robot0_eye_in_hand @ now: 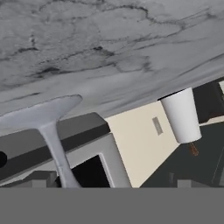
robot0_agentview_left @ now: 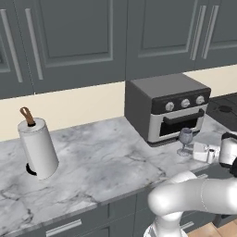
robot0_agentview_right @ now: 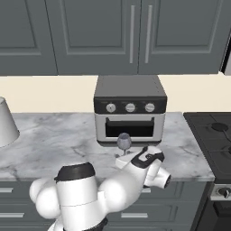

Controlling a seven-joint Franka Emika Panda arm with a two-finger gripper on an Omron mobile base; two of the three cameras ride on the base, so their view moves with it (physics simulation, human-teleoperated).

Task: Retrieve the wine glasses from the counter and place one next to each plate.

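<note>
One wine glass [robot0_agentview_left: 185, 139] [robot0_agentview_right: 124, 141], clear and grey-tinted, stands upright on the marble counter [robot0_agentview_left: 102, 157] [robot0_agentview_right: 54, 135] just in front of the toaster oven. My gripper [robot0_agentview_left: 202, 152] [robot0_agentview_right: 122, 160] is low over the counter's front edge, right beside the glass's foot, and it is open. The hand view is rolled upside down. There the glass's foot [robot0_eye_in_hand: 39, 114] and stem loom close on the left, with the gripper [robot0_eye_in_hand: 113, 183] holding nothing. The plates are out of view.
The toaster oven [robot0_agentview_left: 169, 109] [robot0_agentview_right: 130, 108] [robot0_eye_in_hand: 94, 144] sits directly behind the glass. A black stove [robot0_agentview_left: 226, 110] [robot0_agentview_right: 212, 135] lies to the right. A paper towel roll [robot0_agentview_left: 39, 148] [robot0_agentview_right: 6, 122] [robot0_eye_in_hand: 181, 116] stands far left. Grey wall cabinets [robot0_agentview_left: 83, 32] hang above.
</note>
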